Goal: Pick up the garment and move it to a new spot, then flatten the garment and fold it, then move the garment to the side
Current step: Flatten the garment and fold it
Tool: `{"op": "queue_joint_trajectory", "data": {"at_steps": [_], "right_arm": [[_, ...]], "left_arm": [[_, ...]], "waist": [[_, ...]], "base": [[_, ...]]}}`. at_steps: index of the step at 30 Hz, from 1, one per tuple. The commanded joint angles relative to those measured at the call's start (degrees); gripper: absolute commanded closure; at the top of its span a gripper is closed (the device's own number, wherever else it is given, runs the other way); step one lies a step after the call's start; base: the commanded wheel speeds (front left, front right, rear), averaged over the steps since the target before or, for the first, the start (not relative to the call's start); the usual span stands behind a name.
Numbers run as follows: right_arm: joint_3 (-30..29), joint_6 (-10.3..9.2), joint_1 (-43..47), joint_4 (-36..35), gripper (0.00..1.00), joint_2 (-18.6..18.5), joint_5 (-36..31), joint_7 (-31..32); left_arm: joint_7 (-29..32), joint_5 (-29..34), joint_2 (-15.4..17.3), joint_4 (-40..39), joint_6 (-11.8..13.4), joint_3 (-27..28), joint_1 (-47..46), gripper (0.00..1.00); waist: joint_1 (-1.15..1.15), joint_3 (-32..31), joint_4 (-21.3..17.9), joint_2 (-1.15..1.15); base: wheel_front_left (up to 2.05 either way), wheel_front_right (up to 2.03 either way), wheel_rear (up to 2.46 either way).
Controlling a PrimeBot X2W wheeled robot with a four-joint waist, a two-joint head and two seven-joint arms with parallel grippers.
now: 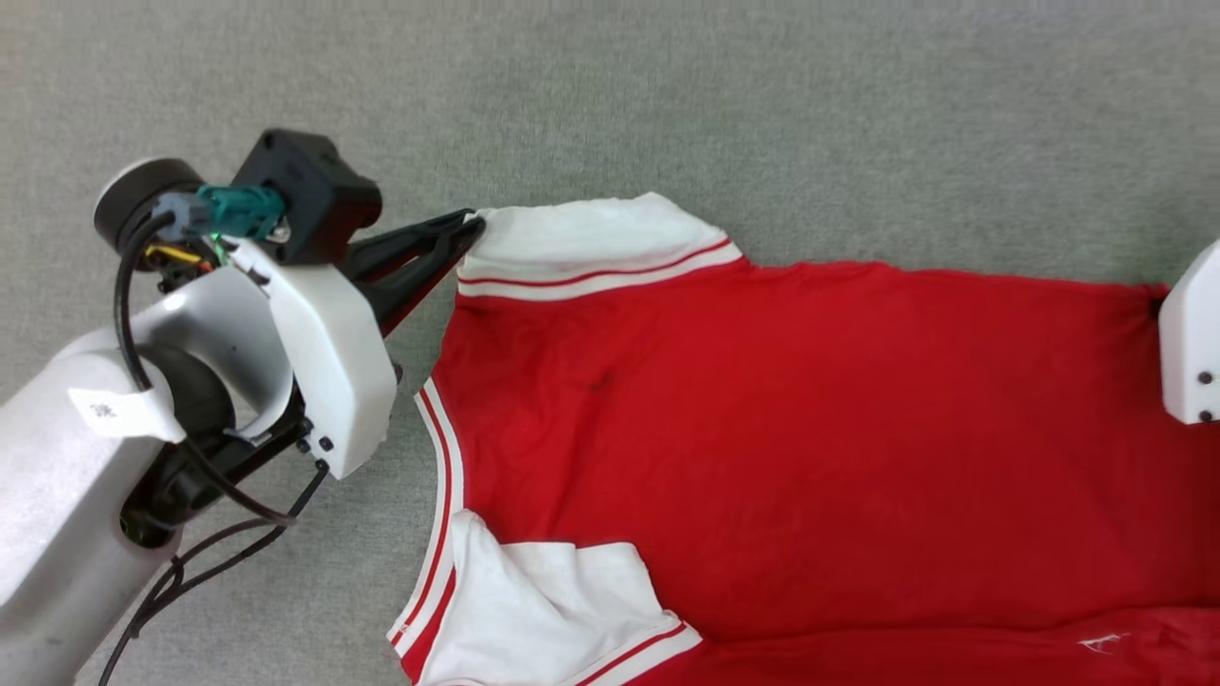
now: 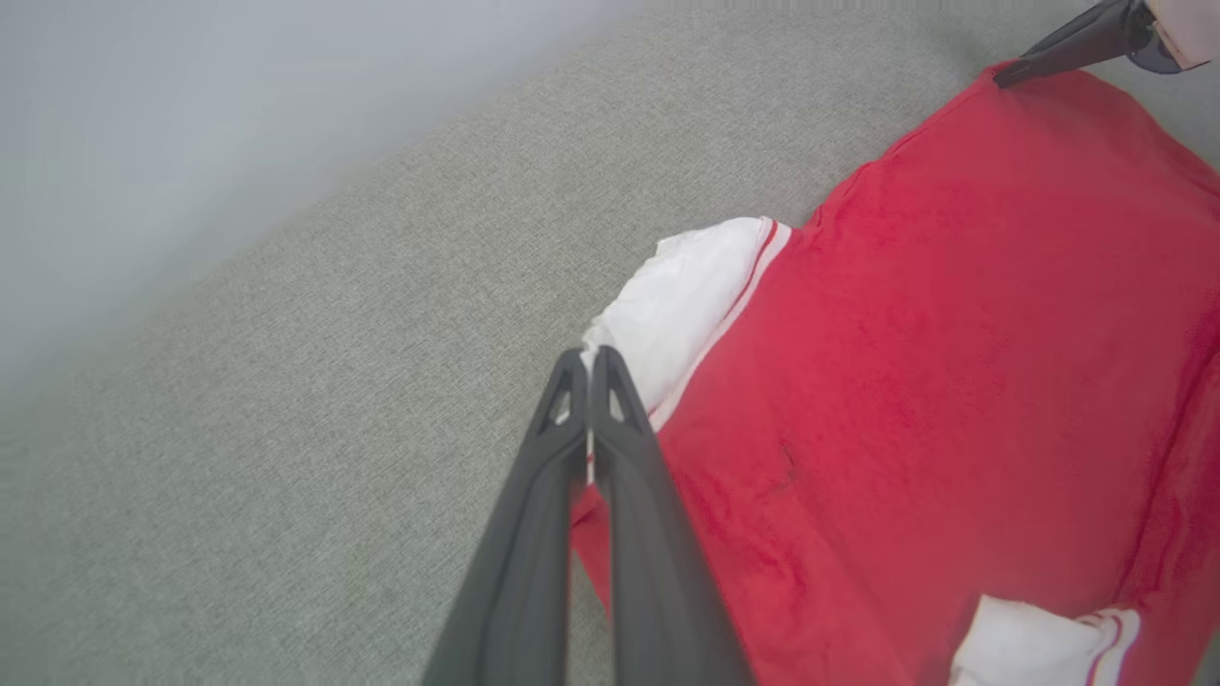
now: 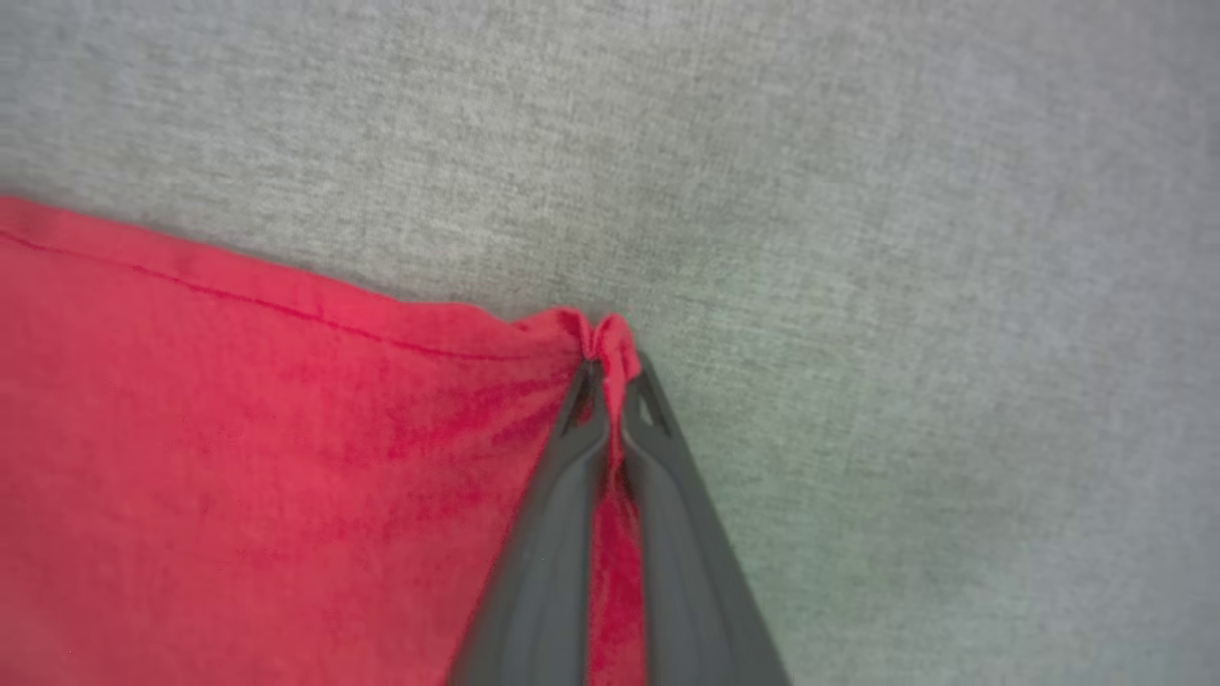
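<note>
The red jersey T-shirt with white striped-trim sleeves (image 1: 810,429) lies spread on the grey woven surface (image 1: 667,95), across the head view's centre and right. The left gripper (image 1: 471,227) is clenched on the upper white sleeve's tip. The right gripper (image 3: 607,354) pinches the red hem corner.

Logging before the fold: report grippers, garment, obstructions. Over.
Left gripper shut on garment at white sleeve tip. Right gripper shut on red hem corner. Garment spread on grey surface between both. No obstruction seen.
</note>
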Motion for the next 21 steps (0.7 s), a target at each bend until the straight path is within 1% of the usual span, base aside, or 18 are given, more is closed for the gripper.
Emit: {"op": "queue_joint_trajectory", "data": {"at_steps": [1,3,5,8,15,21], "right_arm": [[0.31,0.14,1.89,0.69,1.0,1.23,0.57,-0.69],[-0.32,0.15,2.68,0.27,1.0,2.0,1.41,-2.21],[-0.75,0.13,3.72,-0.75,1.0,1.92,1.7,-3.3],[-2.0,0.06,6.3,-2.56,1.0,1.94,2.63,-4.86],[-5.0,0.07,15.13,-8.07,1.0,2.36,4.33,-6.98],[-8.62,0.07,24.96,-14.38,1.0,4.37,5.02,-7.26]], "left_arm": [[-0.72,-0.37,0.13,0.25,0.26,0.23,1.18,1.0],[-1.61,-0.48,0.33,0.76,0.67,0.3,2.51,1.0],[-2.58,-1.29,0.32,0.79,1.25,0.57,4.3,1.0],[-3.97,-2.43,0.59,-0.06,2.73,0.94,7.63,1.0],[-6.63,-4.45,3.21,-2.97,6.1,1.85,15.89,1.0],[-8.15,-6.11,6.09,-5.97,9.1,2.31,23.78,1.0]], "waist": [[0.01,-1.75,-0.64,0.0],[0.01,-3.52,-1.05,0.0],[0.01,-5.28,-1.34,0.0],[0.01,-7.99,-1.54,0.0],[0.01,-13.65,-1.64,0.0],[0.01,-16.57,-1.05,0.0]], "base": [[0.0,0.0,0.0],[0.0,0.0,0.0],[0.0,0.0,0.0],[0.0,0.0,0.0],[0.0,0.0,0.0],[0.0,0.0,0.0]]}}
